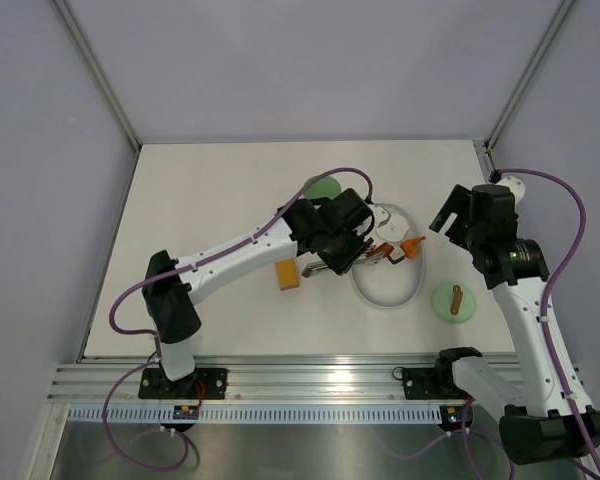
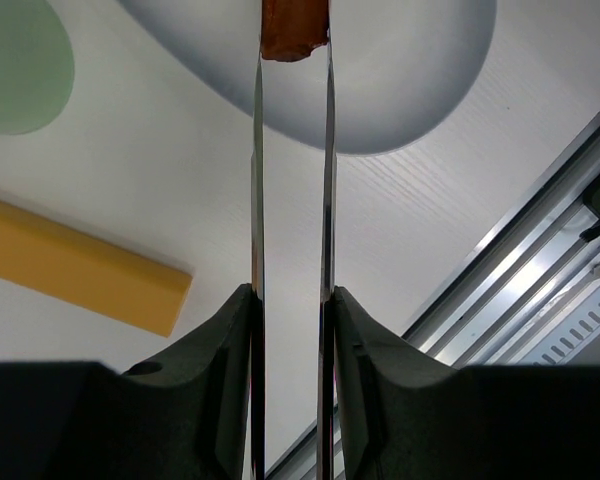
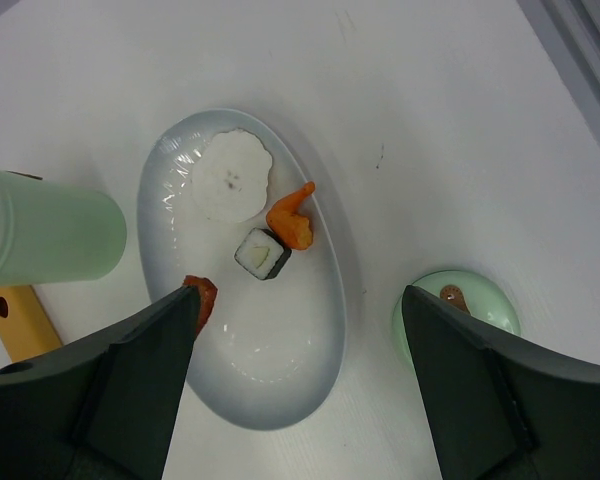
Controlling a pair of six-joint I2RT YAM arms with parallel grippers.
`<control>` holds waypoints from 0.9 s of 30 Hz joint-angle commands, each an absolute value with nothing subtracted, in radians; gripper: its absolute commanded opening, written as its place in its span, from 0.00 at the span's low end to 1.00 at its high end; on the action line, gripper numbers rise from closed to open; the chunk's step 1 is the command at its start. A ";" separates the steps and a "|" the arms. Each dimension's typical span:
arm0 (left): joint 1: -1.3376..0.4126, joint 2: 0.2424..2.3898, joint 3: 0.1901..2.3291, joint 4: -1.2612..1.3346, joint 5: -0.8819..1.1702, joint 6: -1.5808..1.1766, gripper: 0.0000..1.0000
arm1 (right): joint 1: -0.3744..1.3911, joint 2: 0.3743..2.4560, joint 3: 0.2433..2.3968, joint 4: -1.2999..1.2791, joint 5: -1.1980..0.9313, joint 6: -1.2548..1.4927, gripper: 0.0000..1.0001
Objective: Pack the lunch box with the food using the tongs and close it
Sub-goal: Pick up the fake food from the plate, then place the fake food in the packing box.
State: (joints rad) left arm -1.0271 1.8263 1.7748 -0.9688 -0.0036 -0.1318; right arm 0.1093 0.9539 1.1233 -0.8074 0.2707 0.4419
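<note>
Top view first. The left hand (image 1: 348,248) sits mid-frame over the white oval plate (image 1: 385,303), clamped on the slim grey metal tongs (image 1: 372,256). The pale mint-green plastic lunch box (image 1: 323,188) is just above the hand, mostly covered by the arm. Its round green lid with the brown stick handle (image 1: 454,300) lies lower right of the plate. The right hand (image 1: 448,218) hovers at upper right, spread wide and carrying nothing. I honestly can't make out the tong tips here.

In the left wrist view the hand (image 2: 292,300) squeezes the tongs (image 2: 257,180) almost parallel. They pinch a brown sausage piece (image 2: 293,30) at the top edge, where it's cut off. My take is to keep that squeeze even, lift straight up, swing to the lunch box (image 2: 20,70) at upper left, and only ease off once the tips are inside the rim. A long orange rectangular block (image 2: 80,265) lies at left.

In the right wrist view, the white rice ball (image 3: 232,175), orange piece (image 3: 292,218) and dark-and-white cube (image 3: 263,253) lie on the plate (image 3: 280,370). The sausage (image 3: 200,297) is half behind a finger. No idea what's inside the box (image 3: 50,240).
</note>
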 commanded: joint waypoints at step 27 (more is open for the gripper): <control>-0.686 1.678 1.870 -0.968 0.006 -0.225 0.09 | 0.106 0.960 1.141 -0.781 0.262 0.436 0.90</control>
